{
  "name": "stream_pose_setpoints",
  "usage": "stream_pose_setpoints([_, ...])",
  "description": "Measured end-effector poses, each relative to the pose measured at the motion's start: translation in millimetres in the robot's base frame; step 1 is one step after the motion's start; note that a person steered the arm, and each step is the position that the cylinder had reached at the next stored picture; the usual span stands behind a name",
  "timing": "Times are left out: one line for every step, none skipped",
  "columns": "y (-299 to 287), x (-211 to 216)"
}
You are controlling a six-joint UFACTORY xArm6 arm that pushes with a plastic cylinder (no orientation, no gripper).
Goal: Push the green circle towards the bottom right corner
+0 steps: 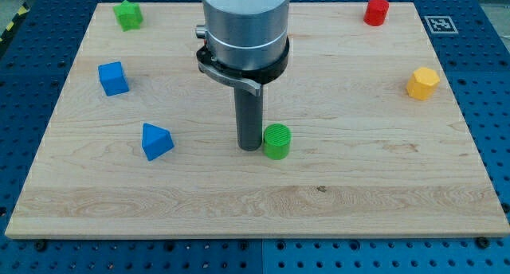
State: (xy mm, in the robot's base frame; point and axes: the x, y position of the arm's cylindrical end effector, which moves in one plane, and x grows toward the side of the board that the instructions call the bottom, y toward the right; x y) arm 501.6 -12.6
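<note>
The green circle (277, 141), a short green cylinder, stands on the wooden board (255, 202) a little below its middle. My tip (249, 147) rests on the board right at the circle's left side, touching it or nearly so. The dark rod rises from there to the grey arm body at the view's top centre.
A green star-shaped block (127, 15) sits at the top left. A blue cube (113, 78) and a blue triangular block (156, 141) lie at the left. A red cylinder (376, 11) is at the top right, a yellow hexagonal block (423, 83) at the right.
</note>
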Motion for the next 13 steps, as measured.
stream_pose_setpoints([7.1, -3.2])
stream_pose_setpoints([28.5, 14.4])
stream_pose_setpoints([51.6, 35.0])
stream_pose_setpoints([71.4, 35.5])
stream_pose_setpoints([76.5, 32.6])
stream_pose_setpoints([67.8, 11.9])
stream_pose_setpoints([74.1, 0.3])
stream_pose_setpoints([80.4, 6.2])
stream_pose_setpoints([86.6, 20.3])
stream_pose_setpoints([108.1, 20.5])
stream_pose_setpoints([122.0, 30.1])
stream_pose_setpoints([129.7, 43.1])
stream_pose_setpoints([140.5, 52.2])
